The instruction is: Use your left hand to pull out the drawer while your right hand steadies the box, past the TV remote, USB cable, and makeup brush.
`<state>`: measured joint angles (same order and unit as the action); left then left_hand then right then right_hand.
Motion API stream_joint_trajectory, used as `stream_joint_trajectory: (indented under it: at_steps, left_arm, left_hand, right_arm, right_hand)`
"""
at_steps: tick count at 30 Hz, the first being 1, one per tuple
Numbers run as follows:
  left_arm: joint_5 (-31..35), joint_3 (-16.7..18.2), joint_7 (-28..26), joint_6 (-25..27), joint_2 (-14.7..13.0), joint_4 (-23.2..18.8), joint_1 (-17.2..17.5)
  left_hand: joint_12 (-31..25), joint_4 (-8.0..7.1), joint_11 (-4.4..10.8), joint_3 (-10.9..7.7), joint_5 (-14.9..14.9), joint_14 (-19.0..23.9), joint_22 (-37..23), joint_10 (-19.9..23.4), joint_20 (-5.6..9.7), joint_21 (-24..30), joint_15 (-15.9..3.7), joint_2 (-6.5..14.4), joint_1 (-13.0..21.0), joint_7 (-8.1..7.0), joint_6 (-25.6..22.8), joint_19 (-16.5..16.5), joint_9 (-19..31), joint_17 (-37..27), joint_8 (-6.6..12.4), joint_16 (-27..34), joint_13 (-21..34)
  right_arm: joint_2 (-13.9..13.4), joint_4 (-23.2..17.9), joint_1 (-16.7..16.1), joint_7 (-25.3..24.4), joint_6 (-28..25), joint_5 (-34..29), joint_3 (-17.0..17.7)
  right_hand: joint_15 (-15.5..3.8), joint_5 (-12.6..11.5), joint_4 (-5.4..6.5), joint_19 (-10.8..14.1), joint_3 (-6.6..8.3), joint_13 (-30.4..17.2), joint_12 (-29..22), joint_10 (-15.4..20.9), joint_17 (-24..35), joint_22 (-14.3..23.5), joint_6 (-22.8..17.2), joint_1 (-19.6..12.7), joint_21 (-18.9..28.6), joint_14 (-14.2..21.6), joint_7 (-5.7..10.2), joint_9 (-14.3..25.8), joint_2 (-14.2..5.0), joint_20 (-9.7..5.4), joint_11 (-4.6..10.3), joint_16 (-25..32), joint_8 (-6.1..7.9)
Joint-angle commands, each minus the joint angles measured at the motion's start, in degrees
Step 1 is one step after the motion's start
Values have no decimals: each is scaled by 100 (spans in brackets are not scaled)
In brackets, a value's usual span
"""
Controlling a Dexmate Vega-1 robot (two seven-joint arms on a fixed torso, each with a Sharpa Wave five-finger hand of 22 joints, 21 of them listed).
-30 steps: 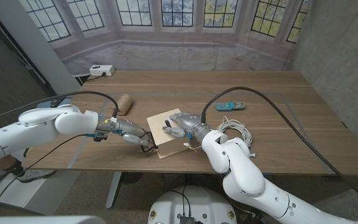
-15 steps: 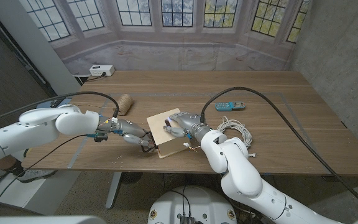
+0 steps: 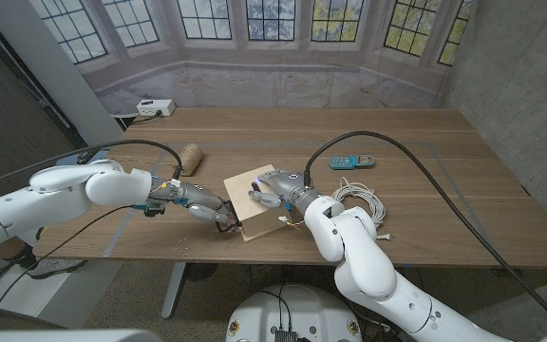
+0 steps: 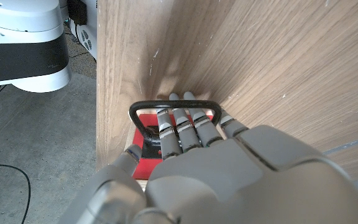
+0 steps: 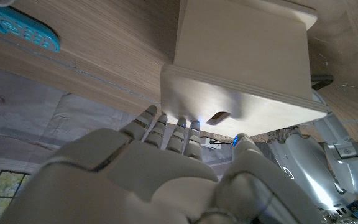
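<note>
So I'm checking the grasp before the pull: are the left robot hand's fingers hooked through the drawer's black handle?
Yes, in the left wrist view the left robot hand has its fingers passing through the black handle.

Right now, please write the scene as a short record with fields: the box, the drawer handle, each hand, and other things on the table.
box: pale wooden box near the table's front edge
drawer handle: dark metal loop, left hand's fingers hooked through it
left hand: grips the handle
right hand: rests on the box top
remote: blue remote, beyond the box
cable: white coiled cable, right of the box
brush: cannot identify
</note>
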<state>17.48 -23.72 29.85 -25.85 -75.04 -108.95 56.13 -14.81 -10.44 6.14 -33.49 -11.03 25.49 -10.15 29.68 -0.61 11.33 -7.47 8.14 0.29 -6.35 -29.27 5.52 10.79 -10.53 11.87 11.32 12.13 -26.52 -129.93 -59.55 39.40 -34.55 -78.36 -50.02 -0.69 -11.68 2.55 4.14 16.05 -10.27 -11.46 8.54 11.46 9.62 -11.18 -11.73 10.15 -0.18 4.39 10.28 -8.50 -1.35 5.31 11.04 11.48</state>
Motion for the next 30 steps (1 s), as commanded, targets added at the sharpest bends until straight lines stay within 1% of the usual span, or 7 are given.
stream_joint_trajectory:
  at_steps: [1, 6, 15, 25, 30]
  left_arm:
    - [-78, 67, -73, 170, -117, -80, 129]
    - [-119, 109, -98, 271, -212, -148, 210]
    - [-137, 138, -120, 346, -293, -239, 274]
    - [-132, 105, -12, 327, -262, -239, 189]
    - [-153, 103, 67, 310, -260, -227, 124]
  left_hand:
    - [18, 7, -17, 24, -38, 27, -9, 23, -22, 20, 15, 57, 12, 14, -2, 18, 32, -11, -23, 4, 13]
    - [24, 7, -16, 25, -38, 30, -9, 27, -21, 19, 14, 58, 13, 9, -4, 19, 32, -11, -23, 4, 14]
    - [32, 8, -11, 28, -38, 40, -9, 40, -13, 20, 8, 57, 14, 9, -12, 24, 32, -12, -21, 6, 16]
    - [42, 9, -16, 29, -39, 36, -9, 43, -13, 21, 15, 57, 15, 8, -9, 27, 32, -12, -23, 3, 18]
    - [46, 10, -6, 30, -39, 41, -8, 50, -19, 20, 14, 56, 17, 10, -4, 28, 32, -11, -26, 4, 19]
  right_arm:
    - [203, 139, -42, 228, -86, -339, 107]
    - [310, 196, -90, 232, -179, -445, 176]
    - [339, 239, -112, 186, -195, -378, 318]
    - [349, 288, -67, 155, -224, -317, 387]
    - [375, 356, -5, 99, -248, -247, 400]
  right_hand:
    - [64, -44, 46, -56, 18, -11, -24, 62, -7, 4, -64, 73, -16, -17, -24, 11, -60, -9, -7, 32, 40]
    - [112, -48, 70, -129, 25, -10, -19, 102, -11, 5, -97, 99, -16, -50, -46, 11, -52, 12, -51, 23, 38]
    - [125, -52, 90, -145, 37, -10, -8, 120, -15, 5, -113, 118, -2, -62, -81, 11, -52, 11, -97, 22, 31]
    - [130, -55, 105, -153, 47, -10, 3, 129, -19, 5, -124, 133, 11, -61, -95, 11, -47, 9, -123, 24, 23]
    - [131, -57, 111, -155, 54, -10, 3, 149, -22, 5, -132, 140, 17, -53, -93, 11, -44, 6, -113, 28, 20]
